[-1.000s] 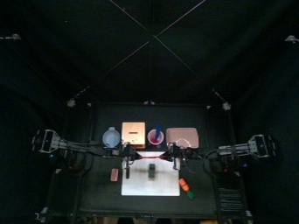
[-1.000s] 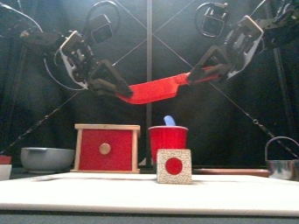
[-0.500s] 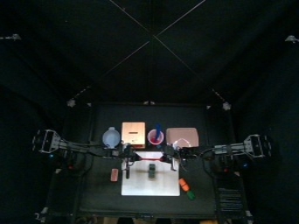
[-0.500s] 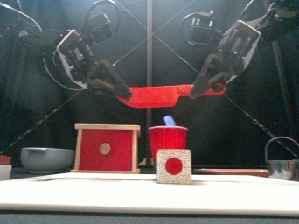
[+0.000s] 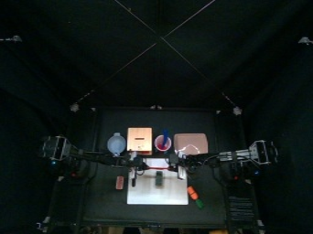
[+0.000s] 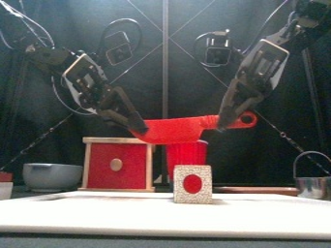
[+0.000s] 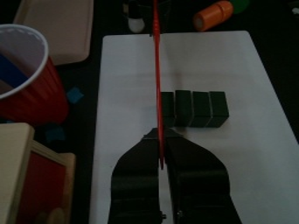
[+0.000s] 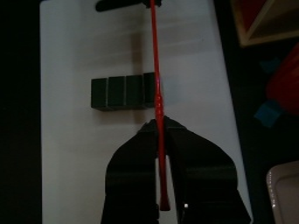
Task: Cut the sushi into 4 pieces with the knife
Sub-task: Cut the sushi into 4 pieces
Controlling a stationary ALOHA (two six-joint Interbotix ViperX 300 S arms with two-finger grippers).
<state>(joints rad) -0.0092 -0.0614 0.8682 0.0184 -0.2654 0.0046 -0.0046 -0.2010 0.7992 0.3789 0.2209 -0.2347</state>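
1. Front view: sushi (image 6: 195, 183) on the board (image 6: 77, 213), nearest.
2. Above, left gripper (image 6: 137, 124) and right gripper (image 6: 234, 117) each clamp an end of the knife (image 6: 181, 126).
3. Knife looks beside the sushi's end: centre over a seam, lower level.

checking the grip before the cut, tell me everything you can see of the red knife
The red knife is a flat toy blade, plastic by its look, with a small loop at the right gripper's end. It hangs nearly level in the air, the left gripper shut on one end, the right gripper on the other. From the wrists it shows edge-on, a thin line over one end of the sushi roll, not touching it.
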